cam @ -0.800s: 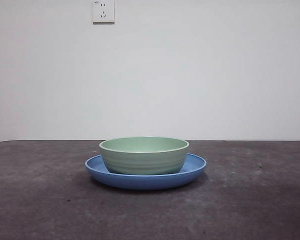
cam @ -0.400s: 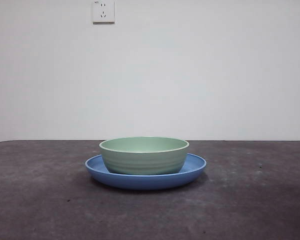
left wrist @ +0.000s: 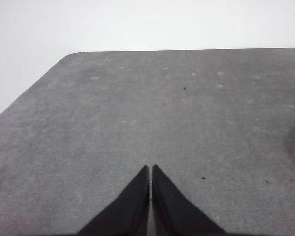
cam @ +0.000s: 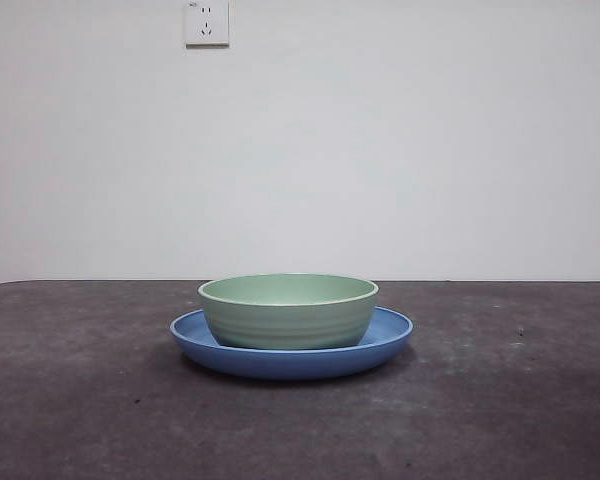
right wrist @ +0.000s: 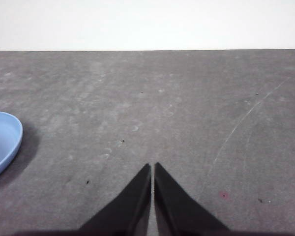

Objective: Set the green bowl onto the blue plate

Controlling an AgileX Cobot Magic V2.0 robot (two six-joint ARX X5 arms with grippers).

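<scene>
Now the green bowl [cam: 287, 312] sits upright on the blue plate [cam: 388, 334], a little toward one side of it, so more of the plate's rim shows on the other side. Both stand on the dark grey table [cam: 80, 400], well short of its far edge, in front of a white wall with a socket [cam: 206, 22]. The left gripper [left wrist: 151, 169] hangs over bare table with its jaws together. The right gripper [right wrist: 152, 167] also has its jaws together, holding nothing, apart from the plate's rim.
</scene>
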